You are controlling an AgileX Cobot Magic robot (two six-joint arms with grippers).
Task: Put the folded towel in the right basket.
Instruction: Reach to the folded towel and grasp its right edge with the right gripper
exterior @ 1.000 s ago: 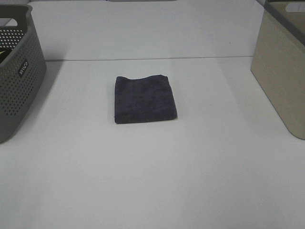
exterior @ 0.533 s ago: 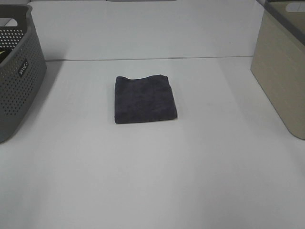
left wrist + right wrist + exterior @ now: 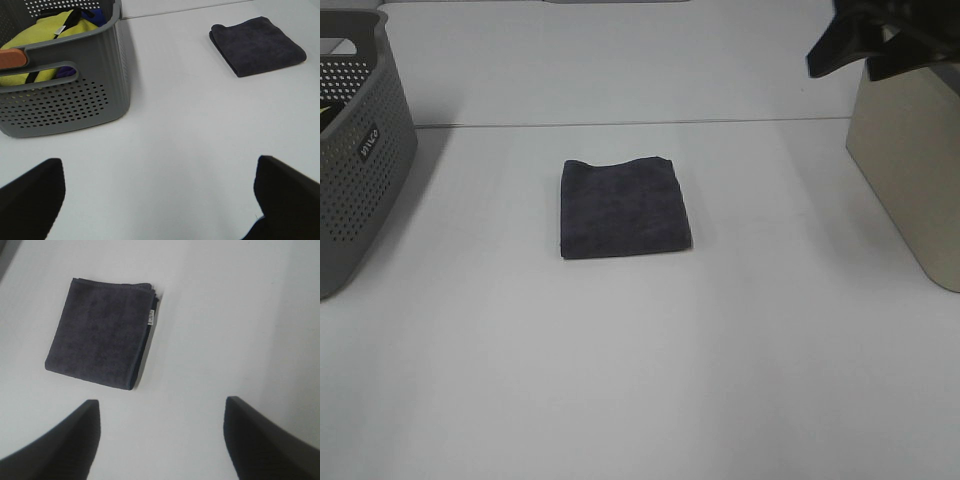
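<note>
A dark grey folded towel (image 3: pixel 623 208) lies flat on the white table, near the middle. It also shows in the left wrist view (image 3: pixel 257 45) and the right wrist view (image 3: pixel 101 341). The beige right basket (image 3: pixel 912 150) stands at the table's right edge. My right gripper (image 3: pixel 865 42) is high at the top right, beside that basket; in the right wrist view its fingers (image 3: pixel 65 440) stand wide apart and empty, well short of the towel. My left gripper (image 3: pixel 157 200) is open and empty over bare table, far from the towel, and is out of the exterior view.
A grey perforated basket (image 3: pixel 355 150) stands at the left edge; the left wrist view shows yellow and dark cloth (image 3: pixel 45 30) inside it. The white table (image 3: pixel 640 360) stretches out around the towel.
My right gripper has come into the exterior view at the top right, by the beige basket. The towel and both baskets have not moved.
</note>
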